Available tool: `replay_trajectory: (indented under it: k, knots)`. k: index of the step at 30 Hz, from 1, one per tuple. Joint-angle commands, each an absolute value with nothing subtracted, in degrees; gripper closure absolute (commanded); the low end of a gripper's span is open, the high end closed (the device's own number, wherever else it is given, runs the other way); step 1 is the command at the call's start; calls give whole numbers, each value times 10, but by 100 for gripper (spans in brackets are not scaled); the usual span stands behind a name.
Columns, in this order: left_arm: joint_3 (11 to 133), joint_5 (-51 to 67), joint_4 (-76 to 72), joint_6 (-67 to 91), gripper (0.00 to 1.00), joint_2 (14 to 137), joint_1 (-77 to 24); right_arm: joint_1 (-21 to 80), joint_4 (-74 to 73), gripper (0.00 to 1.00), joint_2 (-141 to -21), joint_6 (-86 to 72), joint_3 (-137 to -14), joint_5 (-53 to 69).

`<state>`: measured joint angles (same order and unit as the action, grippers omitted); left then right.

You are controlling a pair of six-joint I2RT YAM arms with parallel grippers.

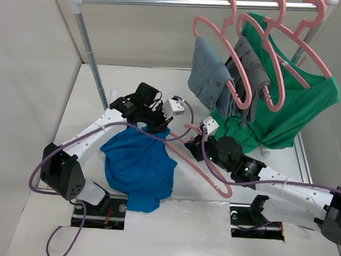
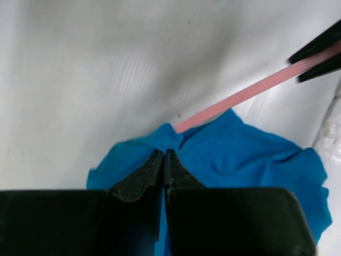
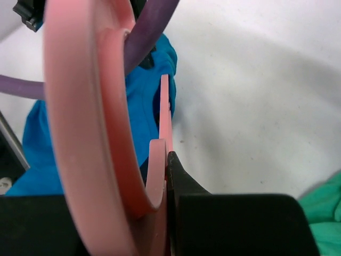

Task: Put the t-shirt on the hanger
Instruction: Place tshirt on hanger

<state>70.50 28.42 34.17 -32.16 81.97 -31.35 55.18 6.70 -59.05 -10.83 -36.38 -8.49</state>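
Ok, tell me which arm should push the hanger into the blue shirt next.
Right, likely. The right claw grips the hanger, whose end meets the t-shirt beside the left claw, which is shut pinching the cloth.

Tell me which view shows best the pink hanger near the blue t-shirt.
The top external view: only there the hanger shows nearly whole, one end inside the t-shirt. The left wrist view shows one straight pink bar entering the cloth. The right wrist view shows a close, blurred part, clamped by the right end effector.
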Motion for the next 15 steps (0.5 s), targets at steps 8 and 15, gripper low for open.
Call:
replay_trajectory:
  k: [8, 15]
  knots:
    - [793, 366, 359, -320, 100, 763, -345, 547, 252, 100, -526, -110, -298, -28]
    - [891, 356, 392, -369, 100, 781, -345, 541, 276, 100, -509, -105, -271, 27]
